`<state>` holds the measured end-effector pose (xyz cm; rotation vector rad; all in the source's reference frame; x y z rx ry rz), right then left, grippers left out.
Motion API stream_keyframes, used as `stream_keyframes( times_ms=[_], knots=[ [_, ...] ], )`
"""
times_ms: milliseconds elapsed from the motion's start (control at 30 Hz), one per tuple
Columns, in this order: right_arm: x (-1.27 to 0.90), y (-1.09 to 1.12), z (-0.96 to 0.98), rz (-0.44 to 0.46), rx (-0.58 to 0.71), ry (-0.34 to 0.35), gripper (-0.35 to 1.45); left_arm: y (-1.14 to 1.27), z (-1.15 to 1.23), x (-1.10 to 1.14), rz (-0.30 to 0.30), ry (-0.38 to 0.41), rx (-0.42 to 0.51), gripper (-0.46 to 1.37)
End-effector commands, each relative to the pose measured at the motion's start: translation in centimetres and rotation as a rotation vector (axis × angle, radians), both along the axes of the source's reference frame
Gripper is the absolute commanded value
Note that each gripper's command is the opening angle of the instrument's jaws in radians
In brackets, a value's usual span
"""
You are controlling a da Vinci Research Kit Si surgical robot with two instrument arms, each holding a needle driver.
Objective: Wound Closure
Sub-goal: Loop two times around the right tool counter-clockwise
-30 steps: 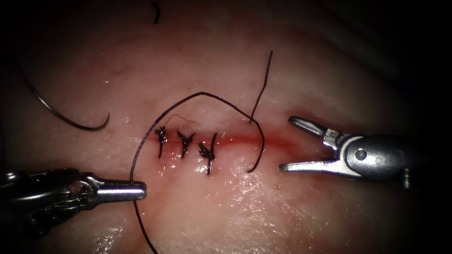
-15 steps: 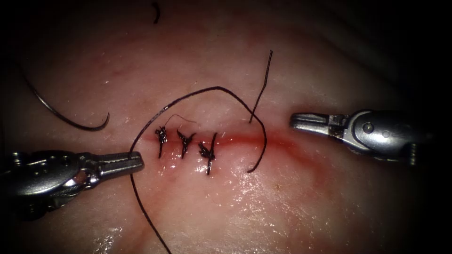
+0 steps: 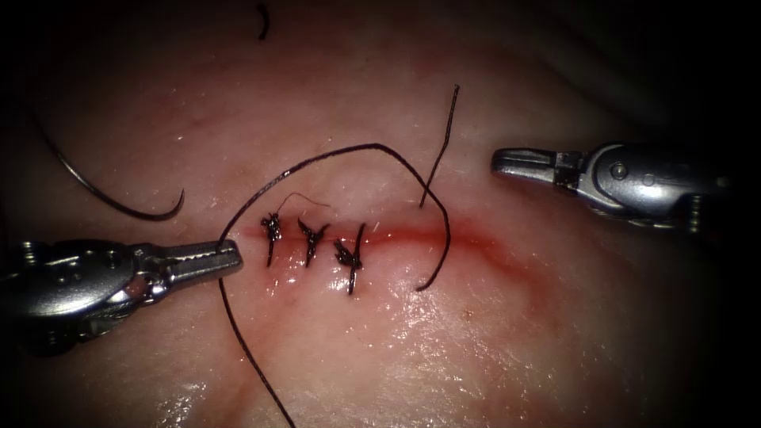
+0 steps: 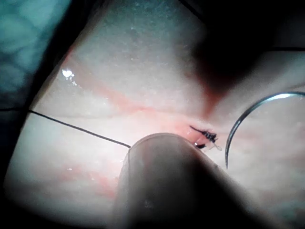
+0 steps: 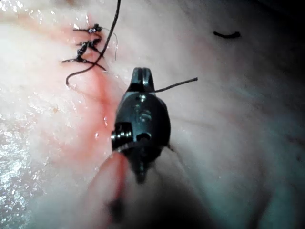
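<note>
Two tools: the left tool (image 3: 226, 257) and the right tool (image 3: 507, 161). One needle (image 3: 111, 198). One cut (image 3: 412, 235), with three stitches (image 3: 311, 240) across it. One long thread (image 3: 349, 154). One cut end (image 3: 262, 21).

- Endoscope view: your light falls fullest on the tissue (image 3: 396, 333) around the cut (image 3: 468, 236) and fades to black at the left and right edges.
- Wet glare speckles the tissue below the cut; you get bright glints off the left tool (image 3: 234, 257) and the right tool (image 3: 499, 161), while the thread (image 3: 372, 146) stands dark against the lit surface.
- Left wrist view: strongly lit, pale tissue; the tool's own body is in deep shadow, and the needle (image 4: 281, 97) carries a glint.
- Right wrist view: glare whitens the tissue beside the cut; the far tissue sinks into shadow.
</note>
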<state>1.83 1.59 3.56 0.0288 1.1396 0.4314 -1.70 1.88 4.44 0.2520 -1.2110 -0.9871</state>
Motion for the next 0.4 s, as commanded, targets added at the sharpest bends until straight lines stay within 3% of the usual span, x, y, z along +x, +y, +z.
stream_keyframes(
  times_ms=[33,400],
  knots=[
    [0.0,0.0,0.0,0.002,-0.012,-0.005,-0.35,-0.01,0.0,0.0,-0.007,0.008,0.0,-0.35],
    [0.0,0.0,0.0,-0.009,-0.026,-0.012,-0.35,-0.01,0.0,-0.01,-0.008,0.009,0.0,-0.35]
  ],
)
